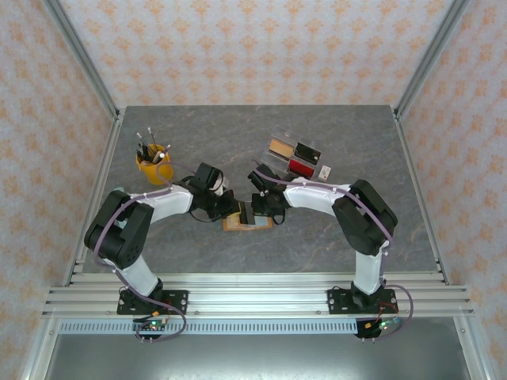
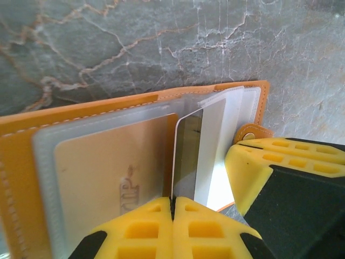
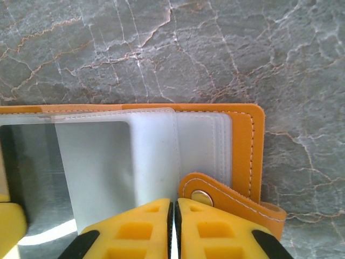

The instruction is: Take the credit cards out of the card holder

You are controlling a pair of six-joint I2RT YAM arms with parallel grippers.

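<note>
The opened card holder [image 1: 247,222] lay mid-table [image 1: 206,134] between the arms, with the left gripper [image 2: 172,200] clamped on a grey credit card [image 2: 188,156] and the right gripper [image 3: 172,204] slightly open at a clear sleeve [image 3: 153,156], so drawing the card straight out looked due next.

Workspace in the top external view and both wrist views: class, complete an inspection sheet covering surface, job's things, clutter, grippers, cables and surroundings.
surface: grey marbled table.
job's things: orange card holder lying open; tan card inside a sleeve; grey card standing partly out.
clutter: yellow cup of tools, rear left; clear tray with tan, black and red pieces, rear right.
grippers: left gripper jaws shut on the grey card's edge; right gripper jaws slightly open, at a clear sleeve.
cables: arm cables run along both arms; wire loops at both bases.
surroundings: patterned walls; aluminium rails.
</note>
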